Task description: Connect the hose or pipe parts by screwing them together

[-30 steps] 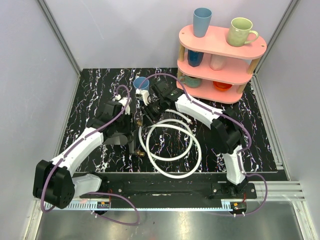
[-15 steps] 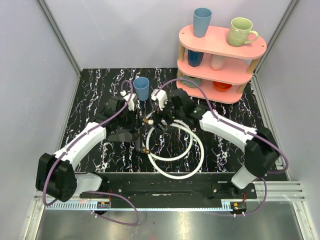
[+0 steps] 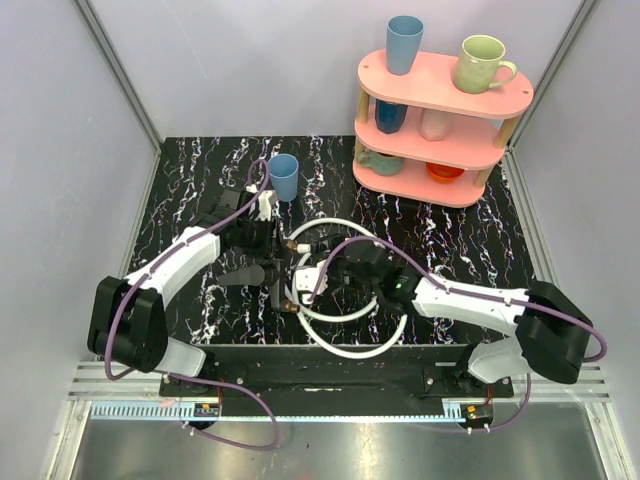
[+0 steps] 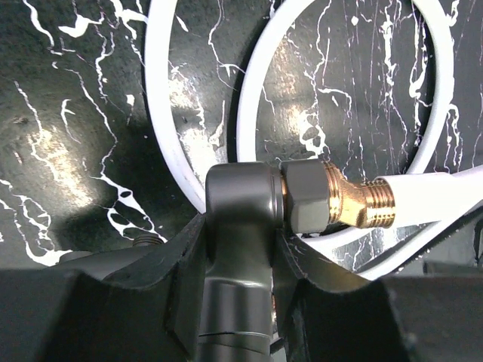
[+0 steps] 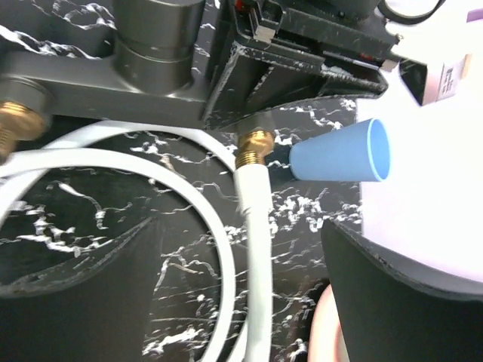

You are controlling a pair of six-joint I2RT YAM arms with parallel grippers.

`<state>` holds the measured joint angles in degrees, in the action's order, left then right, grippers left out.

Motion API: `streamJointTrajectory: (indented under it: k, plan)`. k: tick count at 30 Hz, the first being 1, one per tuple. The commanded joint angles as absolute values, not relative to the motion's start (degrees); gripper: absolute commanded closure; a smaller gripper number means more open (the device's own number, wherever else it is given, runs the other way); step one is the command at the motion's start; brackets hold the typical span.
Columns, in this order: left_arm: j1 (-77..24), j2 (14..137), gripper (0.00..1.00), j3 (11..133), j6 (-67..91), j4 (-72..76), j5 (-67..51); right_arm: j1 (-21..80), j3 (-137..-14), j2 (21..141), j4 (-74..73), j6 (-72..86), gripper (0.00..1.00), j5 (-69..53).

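My left gripper is shut on a dark grey metal pipe part held above the table. A grey nut with a brass fitting sits against the side of that part, at the end of a white hose. The hose lies in loops on the black marbled table. My right gripper stands open and empty, drawn back from the joint. In the right wrist view the hose runs up between its fingers to the brass fitting under the left gripper.
A blue cup stands just beyond the left gripper. A pink three-tier shelf with several cups and a green mug fills the back right corner. Grey walls close the table on three sides.
My right gripper has opened, let go of the fitting and pulled back toward the near side. The left gripper has kept its grip on the grey part and shifted slightly.
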<state>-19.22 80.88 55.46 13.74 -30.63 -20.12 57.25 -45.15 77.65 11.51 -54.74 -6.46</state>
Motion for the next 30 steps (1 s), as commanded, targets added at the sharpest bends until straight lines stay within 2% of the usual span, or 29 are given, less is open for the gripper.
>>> streamJointTrajectory:
  k: [1,7,11,12,14,15,18,22,30]
  plan:
    - [-18.9,80.9,1.0,60.6,13.9,-29.2,-28.8,59.1,-45.7,82.2,20.7,-68.7,0.11,3.2]
    - [-18.9,81.7,1.0,60.7,13.4,-30.1,-29.8,60.7,-47.5,89.9,26.3,-75.7,0.2,9.5]
    - [-18.9,82.3,1.0,61.0,13.3,-30.7,-30.7,61.3,-48.4,92.8,27.6,-77.3,0.31,10.6]
    - [-18.9,82.4,1.0,61.2,13.3,-30.8,-30.8,61.4,-48.6,93.3,28.3,-77.8,0.45,11.1]
    - [-18.9,82.6,1.0,61.3,13.4,-30.8,-31.1,61.8,-48.9,94.7,28.8,-78.2,0.63,11.8]
    - [-18.9,82.5,1.0,61.3,13.4,-30.8,-31.2,61.9,-49.4,95.0,28.6,-77.8,0.81,11.7]
    - [-18.9,81.7,1.0,60.9,14.4,-29.1,-32.3,61.9,-52.4,96.4,24.5,-72.4,1.0,11.2]
    - [-19.1,79.0,1.0,59.5,16.1,-24.4,-33.3,61.0,-57.5,100.5,20.0,-56.8,1.0,11.3]
    - [-20.0,70.4,1.0,55.8,16.3,-18.0,-25.8,52.5,-72.7,103.9,1.9,-23.6,1.0,-18.2]
